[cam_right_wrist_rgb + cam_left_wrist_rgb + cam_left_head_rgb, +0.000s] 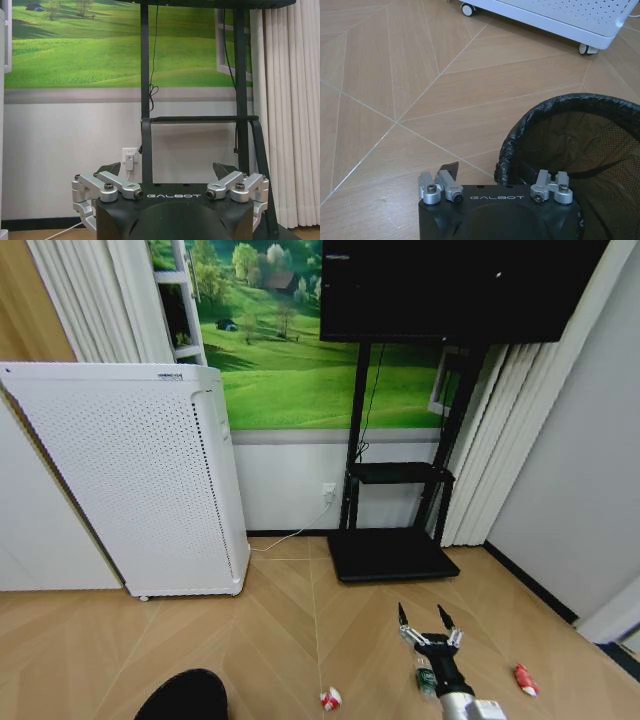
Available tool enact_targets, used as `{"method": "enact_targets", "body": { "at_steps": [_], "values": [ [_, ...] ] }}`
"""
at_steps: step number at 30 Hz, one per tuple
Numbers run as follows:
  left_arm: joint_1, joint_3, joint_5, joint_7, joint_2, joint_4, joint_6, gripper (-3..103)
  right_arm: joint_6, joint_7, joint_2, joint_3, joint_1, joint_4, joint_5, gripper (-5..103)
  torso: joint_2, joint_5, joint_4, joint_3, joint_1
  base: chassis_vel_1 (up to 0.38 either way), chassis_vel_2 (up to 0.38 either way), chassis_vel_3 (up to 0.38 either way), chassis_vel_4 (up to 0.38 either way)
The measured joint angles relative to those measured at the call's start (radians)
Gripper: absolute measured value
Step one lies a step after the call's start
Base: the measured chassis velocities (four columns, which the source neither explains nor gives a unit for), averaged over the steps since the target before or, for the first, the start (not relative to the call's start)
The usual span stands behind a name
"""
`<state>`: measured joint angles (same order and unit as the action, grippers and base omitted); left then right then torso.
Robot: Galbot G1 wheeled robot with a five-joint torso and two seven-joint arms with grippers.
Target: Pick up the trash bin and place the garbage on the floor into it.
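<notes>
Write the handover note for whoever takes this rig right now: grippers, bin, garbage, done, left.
Right gripper: open, empty, held out level above the floor, over the bottle.
Left gripper: at the trash bin's rim; open, empty.
Trash bin: bottom left of the head view.
Garbage, all on the floor: red-and-white scrap, bottle, red wrapper.
Done: nothing binned.
Left: all three pieces.

Trash bin (182, 695) cut by head view's bottom edge; bottle (426, 678) half hidden behind right gripper (428, 625)
</notes>
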<state>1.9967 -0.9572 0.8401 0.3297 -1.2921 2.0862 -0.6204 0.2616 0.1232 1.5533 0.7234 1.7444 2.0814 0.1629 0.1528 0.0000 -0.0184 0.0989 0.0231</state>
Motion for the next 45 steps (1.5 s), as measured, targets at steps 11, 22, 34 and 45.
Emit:
{"method": "enact_targets", "body": {
  "at_steps": [11, 22, 34, 45],
  "values": [
    [-0.033, 0.008, -0.025, -0.064, 0.000, -0.082, 0.039, 30, 0.006, 0.005, 0.001, -0.002, 0.009, 0.012, -0.002, 100, 0.000, 0.0000, 0.0000, 0.000, 0.000, 0.000, 0.000, 0.000, 0.000],
    [-0.054, 0.023, -0.056, -0.140, 0.007, -0.101, 0.127, 6, 0.008, 0.000, -0.006, 0.009, 0.011, 0.020, 0.019, 100, 0.000, -0.0002, 0.0000, 0.000, 0.000, 0.000, 0.000, 0.000, 0.000],
    [-0.052, -0.075, -0.148, -0.284, -0.014, -0.083, 0.428, 6, 0.029, -0.039, -0.009, 0.036, 0.023, 0.000, -0.048, 100, 0.000, -0.0001, 0.0000, 0.000, 0.000, 0.000, 0.000, 0.000, 0.000],
    [-0.034, -0.138, -0.129, -0.266, -0.064, -0.010, 0.501, 6, 0.041, -0.019, -0.020, 0.017, 0.030, -0.003, -0.073, 100, 0.000, 0.0002, 0.0001, 0.000, 0.000, 0.017, 0.011, -0.009, -0.007]
  ]
}}
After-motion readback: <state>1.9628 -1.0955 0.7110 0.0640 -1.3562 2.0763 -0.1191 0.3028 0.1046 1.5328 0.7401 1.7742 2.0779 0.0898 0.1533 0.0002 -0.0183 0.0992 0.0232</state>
